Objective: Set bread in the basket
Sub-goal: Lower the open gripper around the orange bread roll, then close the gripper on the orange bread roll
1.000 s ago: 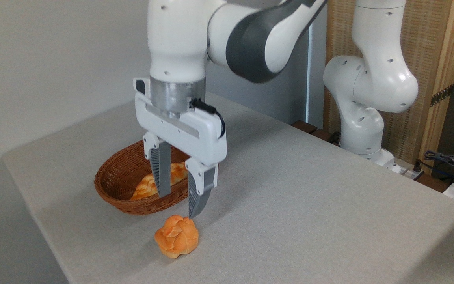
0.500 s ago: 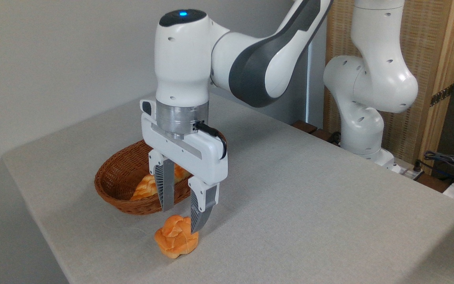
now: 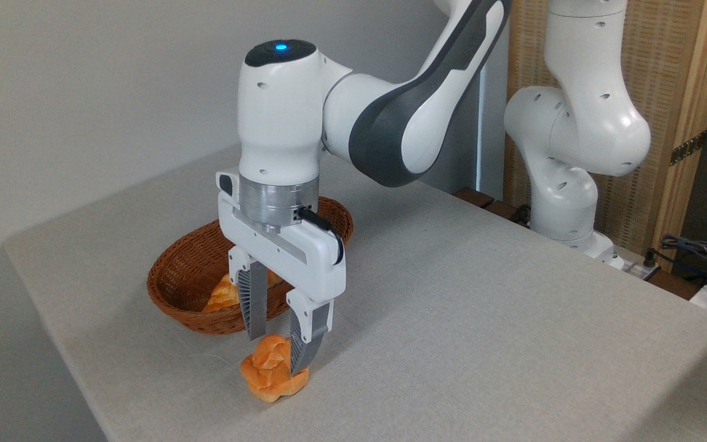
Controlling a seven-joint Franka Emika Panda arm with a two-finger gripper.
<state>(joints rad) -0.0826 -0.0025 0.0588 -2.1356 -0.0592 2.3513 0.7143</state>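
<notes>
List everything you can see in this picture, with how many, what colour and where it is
bun: one, orange-golden, on the table in front of the basket, between the fingers
basket: one, brown wicker, on the table behind the bun
braided loaf: one, pale golden, lying inside the basket, partly hidden
table: one, light grey cloth-covered, fills the lower picture
woven screen: one, tan with a wooden frame, back right
cables: a few, dark, far right edge behind the table
robot arm: one, white and grey, reaching in from the back right
gripper: one, white with grey fingers, lowered around the bun; it is open, not clamped
</notes>
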